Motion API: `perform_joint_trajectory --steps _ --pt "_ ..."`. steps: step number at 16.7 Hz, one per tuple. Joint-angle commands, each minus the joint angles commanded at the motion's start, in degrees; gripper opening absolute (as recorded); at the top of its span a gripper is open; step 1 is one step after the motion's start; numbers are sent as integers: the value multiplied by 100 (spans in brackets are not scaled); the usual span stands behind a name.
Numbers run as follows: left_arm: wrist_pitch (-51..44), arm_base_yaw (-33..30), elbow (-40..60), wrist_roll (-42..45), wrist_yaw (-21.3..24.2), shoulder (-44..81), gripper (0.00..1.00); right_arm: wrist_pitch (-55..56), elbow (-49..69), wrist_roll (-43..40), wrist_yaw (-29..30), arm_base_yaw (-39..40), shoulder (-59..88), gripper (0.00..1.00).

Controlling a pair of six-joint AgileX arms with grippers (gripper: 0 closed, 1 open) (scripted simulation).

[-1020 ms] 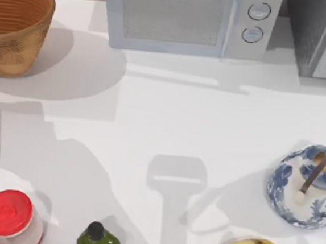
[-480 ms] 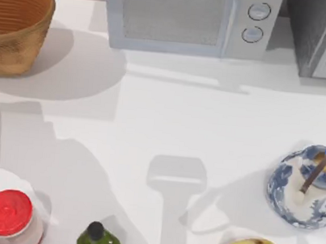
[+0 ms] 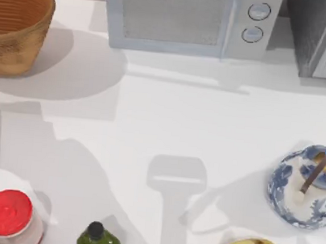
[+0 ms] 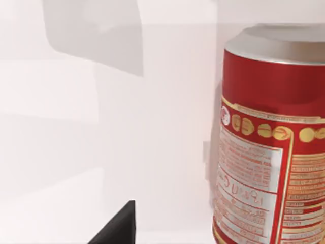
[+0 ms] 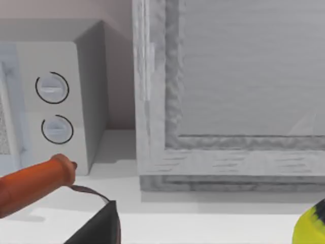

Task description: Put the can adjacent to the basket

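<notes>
Can (image 4: 271, 147) upright on the white table (image 3: 151, 126), close before the left wrist camera. Basket (image 3: 14, 26) far left. Grip state of either arm: cannot tell.

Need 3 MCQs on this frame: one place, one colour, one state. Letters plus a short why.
1. Where does the basket sit in the top view?
A. back left corner
B. front right corner
C. centre of the table

2. What colour is the lid of the jar at the front left?
A. blue
B. red
C. green

3. How does the can stand in the left wrist view?
A. lying on its side
B. crushed flat
C. upright

Answers: 1 A, it sits at the table's back left, left of the microwave. 2 B, the round lid is plainly red, beside the green bottle. 3 C, its silver top faces up and the label runs vertically.
</notes>
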Motion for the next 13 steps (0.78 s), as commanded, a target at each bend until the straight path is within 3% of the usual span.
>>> perform_joint_trajectory --steps 7,13 --pt "-21 -6 17 0 0 -5 100 0 0 0 0 0 0 100" --pt "-744 -11 587 -9 -2 -158 100 0 0 0 0 0 0 100"
